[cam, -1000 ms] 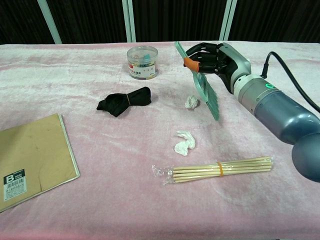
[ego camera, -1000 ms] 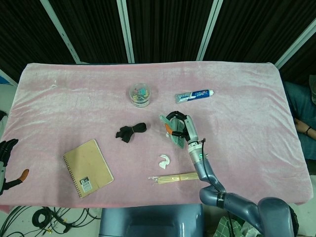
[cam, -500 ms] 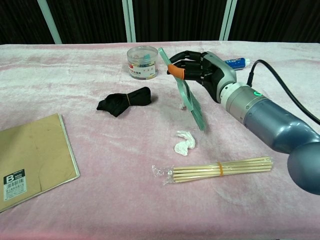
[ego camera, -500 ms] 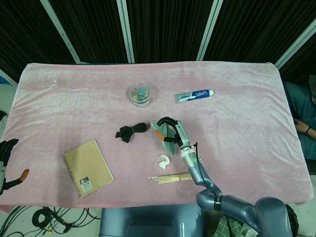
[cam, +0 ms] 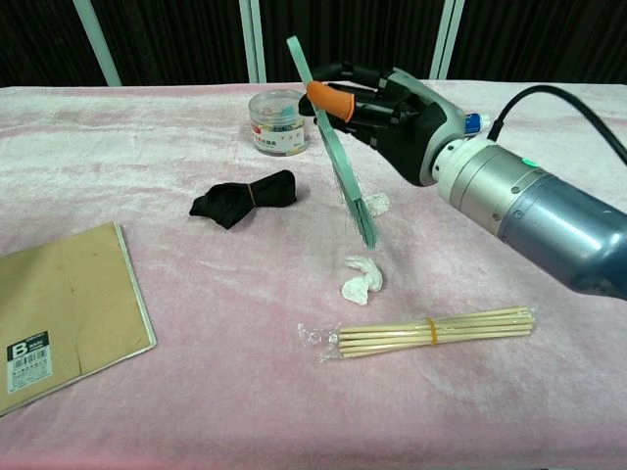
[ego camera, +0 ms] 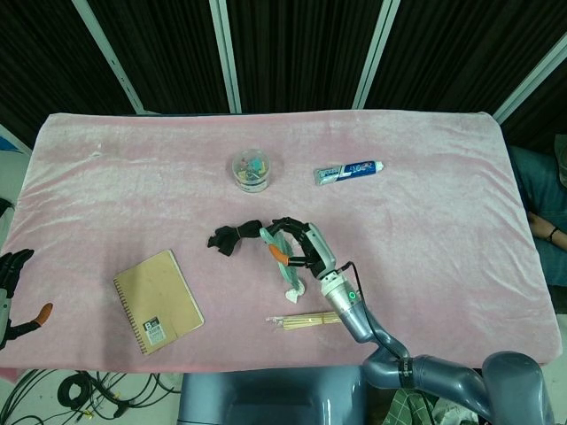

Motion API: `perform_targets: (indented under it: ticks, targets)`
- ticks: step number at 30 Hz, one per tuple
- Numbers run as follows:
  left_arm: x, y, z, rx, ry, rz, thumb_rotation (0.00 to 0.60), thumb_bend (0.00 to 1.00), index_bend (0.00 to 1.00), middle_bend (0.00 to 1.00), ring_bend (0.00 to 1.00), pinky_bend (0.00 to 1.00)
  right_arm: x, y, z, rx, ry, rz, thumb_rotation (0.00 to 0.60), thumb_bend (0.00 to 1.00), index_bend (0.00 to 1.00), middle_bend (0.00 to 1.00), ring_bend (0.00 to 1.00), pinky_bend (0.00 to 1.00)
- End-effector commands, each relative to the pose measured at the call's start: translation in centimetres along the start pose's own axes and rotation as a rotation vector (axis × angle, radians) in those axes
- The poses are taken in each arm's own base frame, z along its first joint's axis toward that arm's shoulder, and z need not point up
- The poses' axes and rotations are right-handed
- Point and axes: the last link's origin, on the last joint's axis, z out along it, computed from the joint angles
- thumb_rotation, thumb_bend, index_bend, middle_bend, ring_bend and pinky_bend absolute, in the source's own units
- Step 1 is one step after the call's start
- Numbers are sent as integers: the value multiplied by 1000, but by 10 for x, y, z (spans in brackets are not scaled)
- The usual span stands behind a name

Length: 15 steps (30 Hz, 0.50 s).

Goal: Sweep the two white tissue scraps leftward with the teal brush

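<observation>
My right hand grips the teal brush by its upper handle. The brush hangs tilted, bristle end low over the pink cloth. One white tissue scrap lies just right of the bristle end, partly behind it. The other scrap lies nearer the front, below the brush tip and apart from it. In the head view the right hand is mid-table, with the brush running down from it. My left hand stays at the far left edge, fingers apart, holding nothing.
A black cloth bundle lies left of the brush. Behind it stands a clear jar. A bundle of wooden skewers lies at the front, a brown notebook at front left, and a toothpaste tube at the back.
My right hand has carried the brush leftward, from right of the upper scrap to left of it. Both scraps lie about where they were. The left hand has not moved.
</observation>
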Motion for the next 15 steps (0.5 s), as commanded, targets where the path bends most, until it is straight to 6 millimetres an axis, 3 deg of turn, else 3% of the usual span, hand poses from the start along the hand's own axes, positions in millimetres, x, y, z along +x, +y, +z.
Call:
perform_targets:
  ticks: [1,5,15]
  targets:
    - [0,0,0,-1,1,1,600,294,83,87,0,20,8,-10,-8,21,-6,-45,600,448,710,609,314,124]
    - [0,0,-1,-2,6,3,600,293,82,87,0,20,23,-14,-13,27,15,-162,600,448,710,609,314,124]
    - [0,1,-1,-3,7,8,600,293,82,87,0,20,105,-26,-32,-47,66,-823,600,448,737,626,325,124]
